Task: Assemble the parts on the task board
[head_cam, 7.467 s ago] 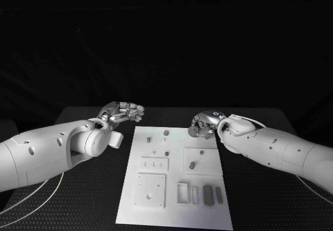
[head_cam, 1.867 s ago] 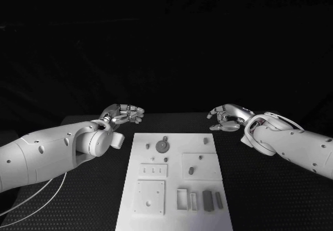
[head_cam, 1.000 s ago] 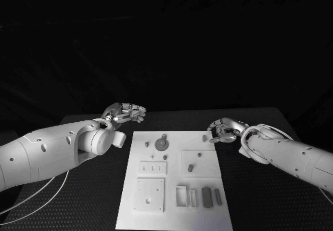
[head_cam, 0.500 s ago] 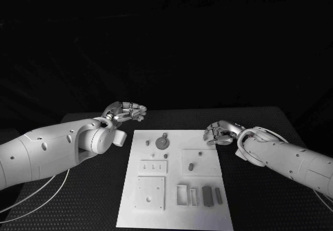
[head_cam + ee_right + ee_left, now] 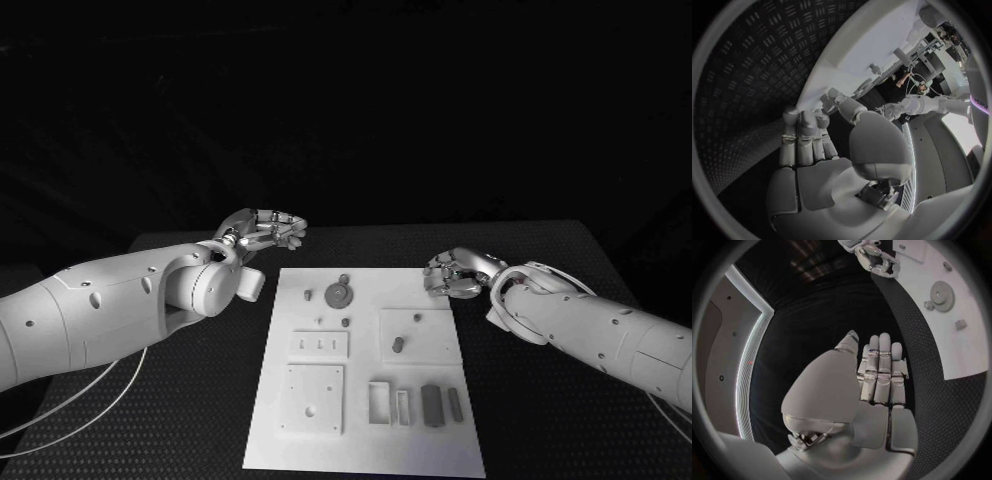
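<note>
The white task board (image 5: 361,430) lies in the middle of the black table. A grey gear (image 5: 338,293) sits near its far edge and also shows in the left wrist view as the gear (image 5: 944,289). My right hand (image 5: 456,275) is down at the board's far right corner, its fingers and thumb (image 5: 851,109) curled round a small grey part that they mostly hide. From the left wrist the right hand (image 5: 876,260) shows at that same corner. My left hand (image 5: 264,232) hovers beyond the board's far left corner with its fingers (image 5: 879,372) curled together, holding nothing.
On the board stand small pegs (image 5: 307,295), an oblong part (image 5: 397,345), a slotted plate (image 5: 320,344), a square plate (image 5: 315,397), a white frame (image 5: 379,400) and dark blocks (image 5: 430,405). Bare black table (image 5: 577,420) lies on both sides.
A gear now sits on the board where none lay 7.5 s ago. My right hand rose, then came down on the far right corner and curled round the small part. The left hand stayed put.
</note>
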Motion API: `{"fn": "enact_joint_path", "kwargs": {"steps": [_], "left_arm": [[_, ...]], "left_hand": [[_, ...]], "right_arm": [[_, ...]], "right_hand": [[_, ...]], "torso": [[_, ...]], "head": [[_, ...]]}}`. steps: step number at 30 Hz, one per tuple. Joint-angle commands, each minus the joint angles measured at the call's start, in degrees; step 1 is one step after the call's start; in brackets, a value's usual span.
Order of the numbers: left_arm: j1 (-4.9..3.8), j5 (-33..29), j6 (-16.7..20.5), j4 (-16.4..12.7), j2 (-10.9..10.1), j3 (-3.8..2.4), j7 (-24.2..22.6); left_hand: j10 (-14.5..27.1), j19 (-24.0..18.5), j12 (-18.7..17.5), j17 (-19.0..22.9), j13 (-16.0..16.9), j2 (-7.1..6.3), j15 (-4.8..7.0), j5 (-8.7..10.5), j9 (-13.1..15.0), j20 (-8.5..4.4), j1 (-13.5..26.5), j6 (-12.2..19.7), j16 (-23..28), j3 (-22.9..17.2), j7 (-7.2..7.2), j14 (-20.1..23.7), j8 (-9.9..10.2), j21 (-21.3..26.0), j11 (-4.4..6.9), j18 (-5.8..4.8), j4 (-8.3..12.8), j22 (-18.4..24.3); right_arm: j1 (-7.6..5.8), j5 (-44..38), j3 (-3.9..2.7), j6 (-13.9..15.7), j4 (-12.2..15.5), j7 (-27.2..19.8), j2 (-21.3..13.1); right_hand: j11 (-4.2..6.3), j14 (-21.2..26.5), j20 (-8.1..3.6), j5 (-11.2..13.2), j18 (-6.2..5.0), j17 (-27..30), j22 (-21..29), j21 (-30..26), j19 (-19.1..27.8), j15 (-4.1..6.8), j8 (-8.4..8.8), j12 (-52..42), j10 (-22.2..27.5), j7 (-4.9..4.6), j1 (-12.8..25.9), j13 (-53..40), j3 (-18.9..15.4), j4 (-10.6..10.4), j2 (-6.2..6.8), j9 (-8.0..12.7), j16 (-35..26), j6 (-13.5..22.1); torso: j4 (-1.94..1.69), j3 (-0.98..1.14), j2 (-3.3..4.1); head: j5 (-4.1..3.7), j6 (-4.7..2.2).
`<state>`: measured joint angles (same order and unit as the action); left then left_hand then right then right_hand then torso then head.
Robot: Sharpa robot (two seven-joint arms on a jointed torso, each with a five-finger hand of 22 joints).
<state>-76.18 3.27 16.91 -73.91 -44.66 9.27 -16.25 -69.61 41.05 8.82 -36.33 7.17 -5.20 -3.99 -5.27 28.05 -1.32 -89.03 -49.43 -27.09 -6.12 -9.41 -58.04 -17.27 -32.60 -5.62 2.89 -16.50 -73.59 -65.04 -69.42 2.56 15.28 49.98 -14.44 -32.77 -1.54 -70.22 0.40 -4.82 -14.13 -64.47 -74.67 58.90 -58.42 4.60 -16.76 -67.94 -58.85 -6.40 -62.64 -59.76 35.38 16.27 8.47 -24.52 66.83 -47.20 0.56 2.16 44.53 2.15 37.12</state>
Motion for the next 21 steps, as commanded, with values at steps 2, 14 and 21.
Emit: {"fn": "enact_joint_path", "kwargs": {"steps": [2, 14, 21], "left_arm": [[-0.03, 0.2, -1.5, 0.1, 0.1, -0.04, 0.0], [-0.03, 0.2, -1.4, 0.4, 0.3, -0.04, 0.0], [-0.03, 0.2, -1.3, 0.4, 0.3, -0.04, 0.1]], "left_hand": [[-0.2, -0.2, -0.2, -0.1, 0.0, -0.03, -0.08, 0.28, 0.1, -0.31, 0.1, -0.1, 0.2, -0.2, -0.19, -0.3, 0.2, -0.2, -0.17, -0.15, 0.0, 0.1], [-0.1, -0.2, -0.3, -0.1, 0.0, -0.04, -0.09, 0.32, 0.1, -0.3, 0.1, -0.1, 0.2, -0.2, -0.21, -0.3, 0.2, -0.2, -0.19, -0.16, 0.0, 0.1], [-0.1, -0.2, -0.3, -0.1, 0.0, -0.04, -0.1, 0.35, 0.1, -0.3, 0.0, -0.1, 0.2, -0.2, -0.21, -0.3, 0.3, -0.2, -0.2, -0.16, 0.0, 0.1]], "right_arm": [[0.05, 0.1, 0.01, 0.3, 0.1, -0.4, 0.2], [0.05, -0.1, 0.01, 0.3, 0.3, -0.2, 0.5], [0.05, -0.3, 0.01, 0.3, 0.3, -0.1, 0.4]], "right_hand": [[-0.07, -0.4, 0.02, 1.2, -0.87, 0.0, -0.1, 0.0, -0.3, -0.06, -0.72, -0.4, -0.1, -1.62, 0.6, 0.1, 1.3, 0.0, -0.8, -0.1, 0.4, -5.0], [0.34, -0.6, -0.06, 1.6, -0.87, 0.0, -0.2, 0.2, -0.4, 0.33, -1.23, -0.5, -0.2, -1.18, 1.0, 0.3, 2.1, 0.1, -0.93, -0.3, 0.4, -6.3], [0.85, -0.6, -0.18, 1.6, -0.87, 0.0, -0.3, 0.3, -0.4, 0.78, -2.01, -0.5, -0.3, -0.62, 1.2, 0.4, 2.7, 0.2, -1.22, -0.7, 0.4, -8.1]], "torso": [[0.02, -0.02, -0.04], [0.02, -0.05, -0.04], [0.04, 0.01, -0.05]], "head": [[0.87, 0.11], [0.24, 0.17], [0.27, 0.25]]}}
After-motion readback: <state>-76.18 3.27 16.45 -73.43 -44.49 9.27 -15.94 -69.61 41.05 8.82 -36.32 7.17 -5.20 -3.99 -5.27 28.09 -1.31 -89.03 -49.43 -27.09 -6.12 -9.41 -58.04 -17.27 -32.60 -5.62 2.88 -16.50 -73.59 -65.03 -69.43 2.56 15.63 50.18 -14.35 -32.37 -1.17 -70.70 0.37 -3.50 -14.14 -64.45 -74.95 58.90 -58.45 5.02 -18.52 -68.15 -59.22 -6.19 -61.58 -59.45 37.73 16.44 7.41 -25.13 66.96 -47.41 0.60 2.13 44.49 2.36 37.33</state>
